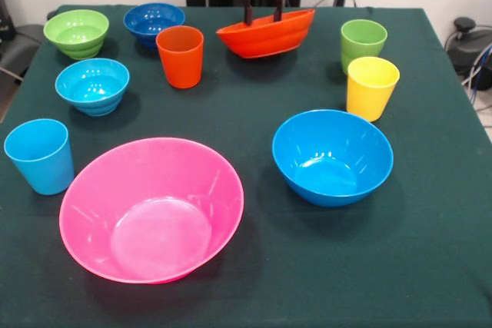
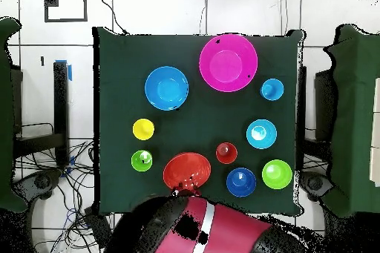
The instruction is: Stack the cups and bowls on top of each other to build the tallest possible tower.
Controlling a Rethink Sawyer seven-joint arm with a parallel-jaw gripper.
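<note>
My gripper point(image 1: 263, 14) hangs at the table's far side, its two black fingers point(image 1: 247, 11) down at the far rim of the large orange bowl point(image 1: 265, 34). The bowl sits tilted, right side higher; it also shows in the overhead view point(image 2: 187, 170). The large blue bowl point(image 1: 332, 156) and the wide pink bowl point(image 1: 151, 209) stand apart at the front, nothing nested. Small bowls: green point(image 1: 77, 32), dark blue point(image 1: 153, 20), light blue point(image 1: 92, 85). Cups stand upright and apart: orange point(image 1: 180, 55), green point(image 1: 363, 42), yellow point(image 1: 371, 87), light blue point(image 1: 40, 155).
Everything stands on a dark green cloth-covered table point(image 1: 254, 282). The robot's red and black arm point(image 2: 200, 228) reaches in from the bottom of the overhead view. Cables and dark gear lie beyond the table's sides point(image 1: 469, 44).
</note>
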